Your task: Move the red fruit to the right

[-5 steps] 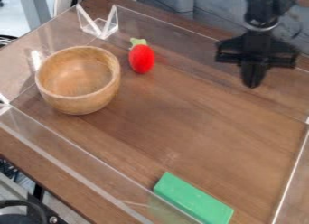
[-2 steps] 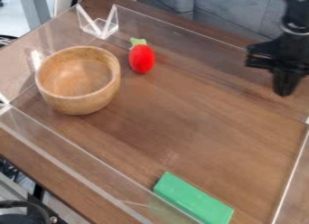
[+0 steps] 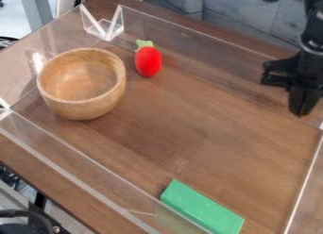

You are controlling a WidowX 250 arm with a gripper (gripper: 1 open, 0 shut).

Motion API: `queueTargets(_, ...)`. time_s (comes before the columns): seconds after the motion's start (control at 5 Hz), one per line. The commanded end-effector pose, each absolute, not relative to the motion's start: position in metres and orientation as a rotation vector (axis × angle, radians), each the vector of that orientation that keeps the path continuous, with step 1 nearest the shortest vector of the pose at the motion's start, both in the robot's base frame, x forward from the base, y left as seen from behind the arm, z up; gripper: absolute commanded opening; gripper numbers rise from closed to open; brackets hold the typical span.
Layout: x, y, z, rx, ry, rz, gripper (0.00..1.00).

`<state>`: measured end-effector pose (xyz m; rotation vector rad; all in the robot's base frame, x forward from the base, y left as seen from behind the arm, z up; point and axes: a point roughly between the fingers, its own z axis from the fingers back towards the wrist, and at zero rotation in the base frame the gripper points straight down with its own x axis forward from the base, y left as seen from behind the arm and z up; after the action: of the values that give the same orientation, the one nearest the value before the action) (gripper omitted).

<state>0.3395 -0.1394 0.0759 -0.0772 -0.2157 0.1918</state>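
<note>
The black robot gripper hangs at the right edge of the view with its fingers drawn fully together and pointing steeply downward. Nothing is held between them. The fingertips sit just above the brown wooden tabletop, close to the clear acrylic wall that borders the work area on the right side. The black cross-shaped body of the gripper spreads out above the fingers, and the arm rises from it out of the top of the picture.

The small red strawberry-like fruit with a green leafy top lies on the tabletop toward the back of the enclosure, well apart from the gripper (roughly half the table's width to its left in the camera view). It rests free, touched by nothing.

The round light-wood bowl stands upright just beside the fruit, to its left and slightly nearer the camera; the two do not touch. The bowl's interior appears bare.

The flat green rectangular block lies near the front edge of the tabletop, against the front acrylic wall, well apart from the fruit, the bowl and the gripper.
</note>
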Motion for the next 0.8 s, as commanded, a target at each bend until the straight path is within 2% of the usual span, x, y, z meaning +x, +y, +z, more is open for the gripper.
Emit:
queueTargets(0.0,0.338,-0.142,0.097,-0.111,-0.27,0.123,0.0)
queueTargets(0.2,0.335,-0.137,0.103,-0.104,-0.265,0.132,1.0)
queueTargets(0.6,0.33,-0.11,0.117,-0.092,-0.264,0.196,1.0)
